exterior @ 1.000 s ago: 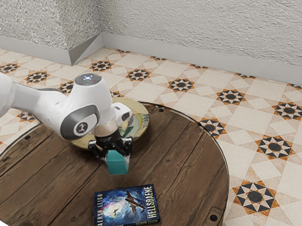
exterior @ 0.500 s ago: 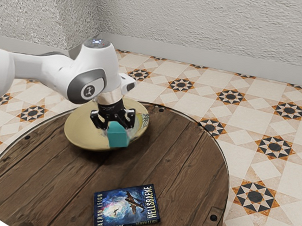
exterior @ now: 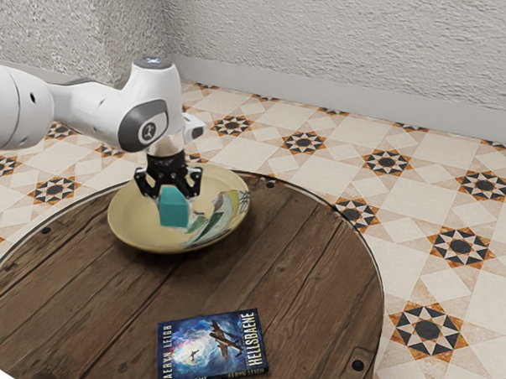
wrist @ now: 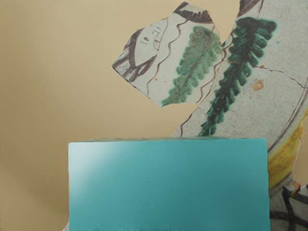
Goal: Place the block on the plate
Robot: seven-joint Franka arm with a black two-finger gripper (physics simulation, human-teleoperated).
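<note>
Now that the black two-finger gripper (exterior: 175, 198) has carried the teal rectangular block (exterior: 174, 214), pinched snugly, further in over the round tan painted plate (exterior: 129, 221), I'd guess it's basically lower-and-release time.

Claw (exterior: 170, 196): one
Fingers (exterior: 143, 182): two, on the claw
Arm (exterior: 92, 115): one, bearing the claw
Block (exterior: 174, 213): one, between the claw's fingers
Plate (exterior: 132, 223): one, beneath the claw
Table (exterior: 303, 288): one, beneath claw and plate
Book (exterior: 212, 349): one, well apart from the claw
White object (exterior: 1, 375): one, well apart from claw
</note>
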